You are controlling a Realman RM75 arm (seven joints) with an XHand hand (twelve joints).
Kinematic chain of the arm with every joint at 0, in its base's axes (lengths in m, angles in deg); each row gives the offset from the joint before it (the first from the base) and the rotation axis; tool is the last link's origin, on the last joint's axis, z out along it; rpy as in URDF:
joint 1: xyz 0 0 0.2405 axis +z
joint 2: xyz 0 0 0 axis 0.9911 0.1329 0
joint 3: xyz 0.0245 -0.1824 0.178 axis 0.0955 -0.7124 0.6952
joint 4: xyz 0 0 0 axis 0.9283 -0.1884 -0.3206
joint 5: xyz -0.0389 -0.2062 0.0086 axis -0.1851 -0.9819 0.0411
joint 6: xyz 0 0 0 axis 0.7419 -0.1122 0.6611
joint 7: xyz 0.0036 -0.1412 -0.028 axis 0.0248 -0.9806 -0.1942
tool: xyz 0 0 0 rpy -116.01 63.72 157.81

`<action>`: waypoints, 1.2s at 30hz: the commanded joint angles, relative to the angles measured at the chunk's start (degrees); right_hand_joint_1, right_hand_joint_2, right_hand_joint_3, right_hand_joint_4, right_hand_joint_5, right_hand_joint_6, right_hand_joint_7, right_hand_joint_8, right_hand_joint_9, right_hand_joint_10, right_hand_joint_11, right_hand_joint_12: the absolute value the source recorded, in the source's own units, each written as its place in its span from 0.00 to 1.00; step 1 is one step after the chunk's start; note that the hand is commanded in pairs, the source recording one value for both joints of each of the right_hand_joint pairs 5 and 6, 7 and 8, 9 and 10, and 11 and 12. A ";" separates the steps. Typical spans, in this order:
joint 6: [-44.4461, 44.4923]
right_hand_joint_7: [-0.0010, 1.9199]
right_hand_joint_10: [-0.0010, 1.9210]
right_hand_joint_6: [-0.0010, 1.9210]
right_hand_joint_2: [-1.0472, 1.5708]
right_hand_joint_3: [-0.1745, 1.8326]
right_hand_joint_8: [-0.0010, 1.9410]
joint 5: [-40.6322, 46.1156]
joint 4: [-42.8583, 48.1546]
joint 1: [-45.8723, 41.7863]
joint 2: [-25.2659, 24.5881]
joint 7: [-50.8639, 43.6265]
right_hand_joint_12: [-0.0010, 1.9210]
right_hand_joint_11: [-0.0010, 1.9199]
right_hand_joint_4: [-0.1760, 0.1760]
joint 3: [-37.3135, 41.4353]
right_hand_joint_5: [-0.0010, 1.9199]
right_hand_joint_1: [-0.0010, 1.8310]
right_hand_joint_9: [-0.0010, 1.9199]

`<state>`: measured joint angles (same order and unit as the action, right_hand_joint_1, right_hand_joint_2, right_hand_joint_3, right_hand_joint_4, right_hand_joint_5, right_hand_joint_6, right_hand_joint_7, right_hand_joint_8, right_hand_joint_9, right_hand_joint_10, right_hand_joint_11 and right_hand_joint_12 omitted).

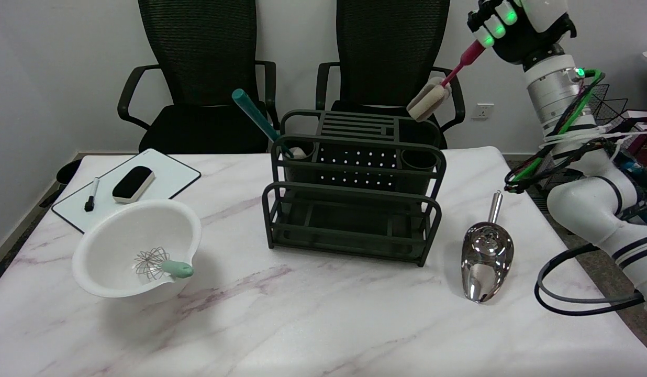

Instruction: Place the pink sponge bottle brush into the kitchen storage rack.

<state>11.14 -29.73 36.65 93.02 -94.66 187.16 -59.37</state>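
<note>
While gripping the brush [443, 86] by its pink handle, the right hand [504, 26] is holding it aloft, sponge end slanting down-left, hanging above the rack [355, 204]'s rear right cup [421, 158].

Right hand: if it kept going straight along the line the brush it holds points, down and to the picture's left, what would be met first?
Probably the dark green storage rack: the right hand holds the pink sponge bottle brush, whose sponge end hangs near the rack's upper right corner. Depth is unclear.
</note>
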 commanded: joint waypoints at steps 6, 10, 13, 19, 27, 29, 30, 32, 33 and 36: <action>3.70 1.00 1.00 1.00 1.00 0.39 0.99 -7.18 -4.51 -0.31 0.79 -0.01 1.00 1.00 0.50 -0.69 1.00 0.49 1.00; 3.70 1.00 1.00 1.00 1.00 0.40 0.99 -7.77 -2.52 -0.88 0.79 -0.01 1.00 1.00 0.50 -1.14 1.00 0.49 1.00; 3.55 1.00 1.00 1.00 1.00 0.40 0.99 -9.05 -0.77 -1.45 0.73 0.24 1.00 1.00 0.50 -1.35 1.00 0.49 1.00; 3.19 1.00 1.00 1.00 1.00 0.40 0.99 -8.94 1.71 -3.08 0.54 0.01 1.00 1.00 0.50 -2.29 1.00 0.49 1.00; 4.02 1.00 1.00 1.00 1.00 0.40 0.99 -8.77 2.86 -5.21 0.30 0.39 1.00 1.00 0.50 -1.36 1.00 0.49 1.00; 4.02 1.00 1.00 1.00 1.00 0.40 0.99 -8.77 2.71 -5.32 0.30 0.39 1.00 1.00 0.50 -1.33 1.00 0.49 1.00; 4.02 1.00 1.00 1.00 1.00 0.40 0.99 -8.77 2.49 -5.37 0.30 0.39 1.00 1.00 0.50 -1.33 1.00 0.49 1.00; 3.97 1.00 1.00 1.00 1.00 0.40 0.99 -8.77 2.10 -5.54 0.23 0.39 1.00 1.00 0.50 -1.33 1.00 0.49 1.00; 3.83 1.00 1.00 1.00 1.00 0.40 0.99 -8.77 2.02 -5.56 0.23 0.39 1.00 1.00 0.50 -1.33 1.00 0.49 1.00; 3.88 1.00 1.00 1.00 1.00 0.40 0.99 -8.72 1.74 -5.65 0.23 0.39 1.00 1.00 0.50 -1.28 1.00 0.49 1.00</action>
<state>14.73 -37.93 37.80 89.40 -94.23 187.39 -60.93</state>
